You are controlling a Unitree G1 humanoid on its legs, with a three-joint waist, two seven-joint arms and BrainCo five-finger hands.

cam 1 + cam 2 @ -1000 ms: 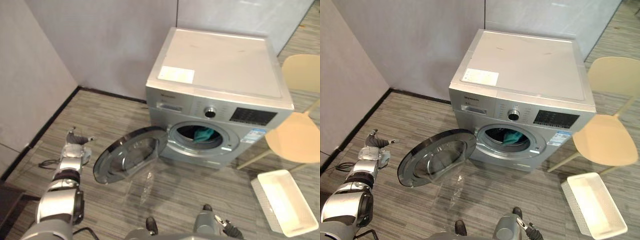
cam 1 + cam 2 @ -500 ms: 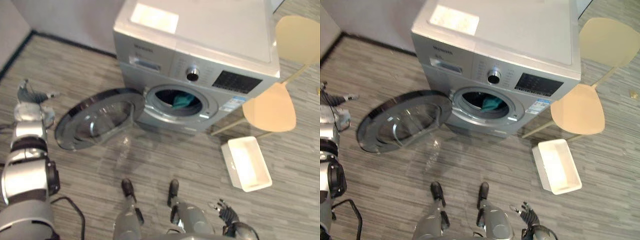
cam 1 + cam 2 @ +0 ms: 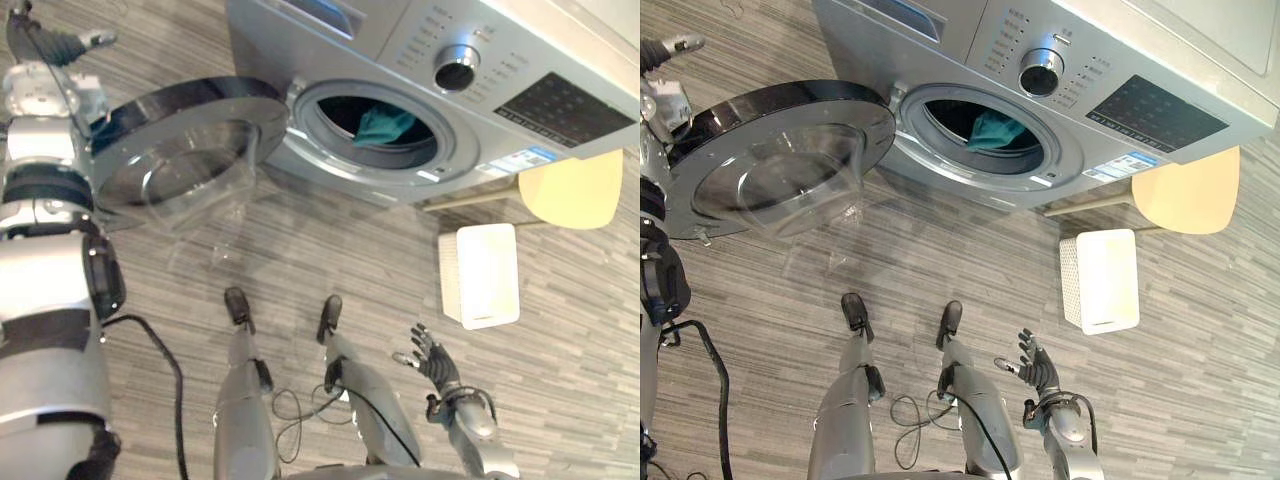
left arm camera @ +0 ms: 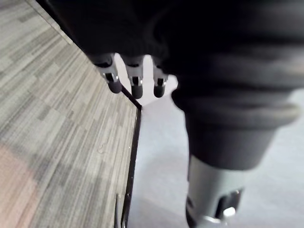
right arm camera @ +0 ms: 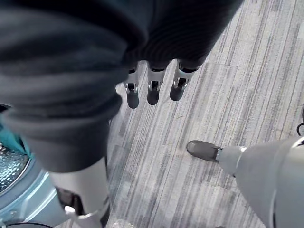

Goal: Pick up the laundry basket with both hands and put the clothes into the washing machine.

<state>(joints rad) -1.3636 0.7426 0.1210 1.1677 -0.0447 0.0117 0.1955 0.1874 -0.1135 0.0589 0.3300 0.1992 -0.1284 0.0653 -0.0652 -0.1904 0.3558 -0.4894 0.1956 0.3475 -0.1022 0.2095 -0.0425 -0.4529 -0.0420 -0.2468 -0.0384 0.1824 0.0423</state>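
The washing machine (image 3: 470, 60) door (image 3: 180, 140) stands wide open, its rim near my left hand (image 3: 45, 45), whose fingers are relaxed and empty. Teal clothes (image 3: 385, 125) sit in the drum. The white laundry basket (image 3: 480, 275) lies on open floor (image 3: 330, 250) beside the chair (image 3: 570, 188), apart from my splayed, empty right hand (image 3: 432, 358).

laundry corner of a room, front-loading washing machine (image 3: 390, 45), wood-look plank floor (image 3: 330, 250), beige chair (image 3: 572, 188)
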